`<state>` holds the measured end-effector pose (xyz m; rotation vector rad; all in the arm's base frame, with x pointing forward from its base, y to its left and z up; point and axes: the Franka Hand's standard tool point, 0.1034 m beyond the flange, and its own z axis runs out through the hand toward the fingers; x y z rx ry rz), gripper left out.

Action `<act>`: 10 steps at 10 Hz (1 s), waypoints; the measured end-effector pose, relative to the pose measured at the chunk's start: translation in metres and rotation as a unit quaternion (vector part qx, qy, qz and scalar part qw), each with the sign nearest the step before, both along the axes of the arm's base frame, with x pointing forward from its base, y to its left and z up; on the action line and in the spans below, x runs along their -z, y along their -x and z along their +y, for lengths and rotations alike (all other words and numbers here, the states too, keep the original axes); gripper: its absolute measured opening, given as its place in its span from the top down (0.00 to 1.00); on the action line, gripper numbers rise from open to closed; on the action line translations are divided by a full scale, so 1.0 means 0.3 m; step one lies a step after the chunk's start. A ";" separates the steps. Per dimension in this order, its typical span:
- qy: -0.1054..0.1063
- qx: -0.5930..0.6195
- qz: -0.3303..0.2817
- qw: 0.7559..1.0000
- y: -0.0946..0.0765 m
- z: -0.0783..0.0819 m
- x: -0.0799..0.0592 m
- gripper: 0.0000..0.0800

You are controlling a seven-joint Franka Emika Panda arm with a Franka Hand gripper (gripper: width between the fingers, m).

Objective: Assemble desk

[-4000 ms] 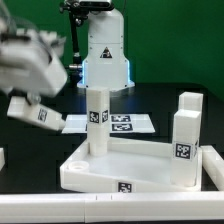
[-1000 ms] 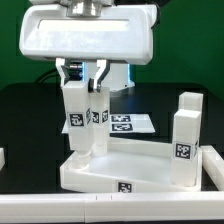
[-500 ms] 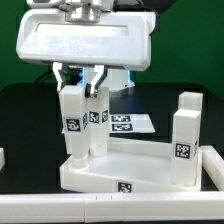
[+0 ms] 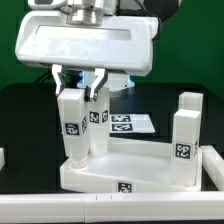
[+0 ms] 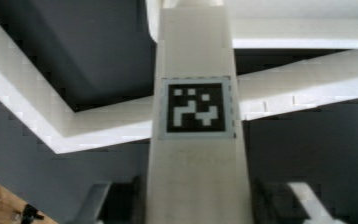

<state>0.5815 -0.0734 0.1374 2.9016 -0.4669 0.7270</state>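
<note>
Desk top (image 4: pixel 150 170) lying flat, rim up, low in the exterior view, spanning from about 7 o'clock to 4 o'clock on the black table (image 4: pixel 25 120). Above it, filling the 12 o'clock stretch, the big white gripper (image 4: pixel 80 85), fingers pointing down. Clamped between those fingers (image 4: pixel 60 78), partly closed on it: a square-post leg (image 4: pixel 72 125), upright, tag facing the camera, foot down at the desk top's corner near 8 o'clock; whether seated in the hole, cannot tell. Just behind, a second leg (image 4: pixel 95 125) standing upright, toward 10 o'clock of centre. Over at 3 o'clock, two more legs (image 4: pixel 183 145) upright one behind the other at the two right corners. Further back, marker board (image 4: pixel 130 124) flat on the table, around centre. In the wrist view, held leg (image 5: pixel 197 120) running straight down the middle, tag plain to see, desk top rim (image 5: pixel 87 125) behind.
</note>
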 end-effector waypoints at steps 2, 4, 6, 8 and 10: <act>0.003 -0.002 -0.001 1.000 -0.002 -0.002 0.007 0.64; 0.006 -0.005 0.001 1.000 0.004 0.008 0.023 0.64; 0.012 -0.006 -0.013 1.000 0.024 0.016 0.032 0.64; 0.015 -0.007 -0.026 1.000 0.051 0.031 0.044 0.64; 0.018 -0.007 -0.038 0.999 0.064 0.028 0.047 0.64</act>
